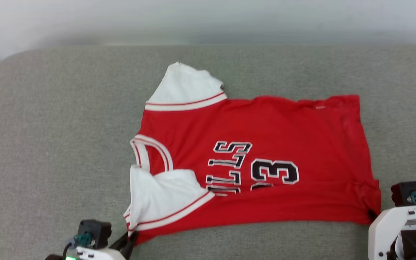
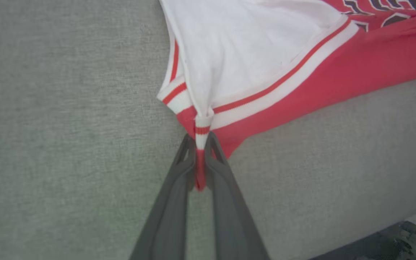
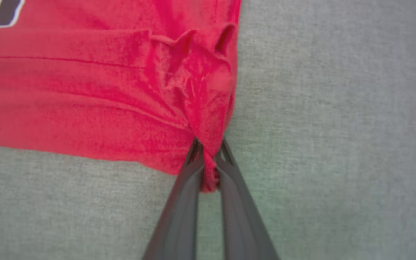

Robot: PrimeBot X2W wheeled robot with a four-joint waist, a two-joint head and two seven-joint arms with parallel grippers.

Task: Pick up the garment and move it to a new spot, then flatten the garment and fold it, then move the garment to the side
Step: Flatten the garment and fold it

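- Spots the garment [image 1: 265,144] lying sideways on the grey cushion [image 1: 49,144], collar to the left, hem to the right, near edge folded over the lettering.
- Has its near sleeve corner pinched in the left gripper [image 2: 200,139], jaws almost together on striped trim.
- Has its near hem corner nipped in the right gripper [image 3: 209,144], jaws squeezed onto bunched red cloth.
- Puts both grips along the edge nearest the robot.

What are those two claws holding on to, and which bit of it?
Both hold the garment. The left gripper pinches its near sleeve corner at the striped trim; the right gripper pinches the near hem corner.
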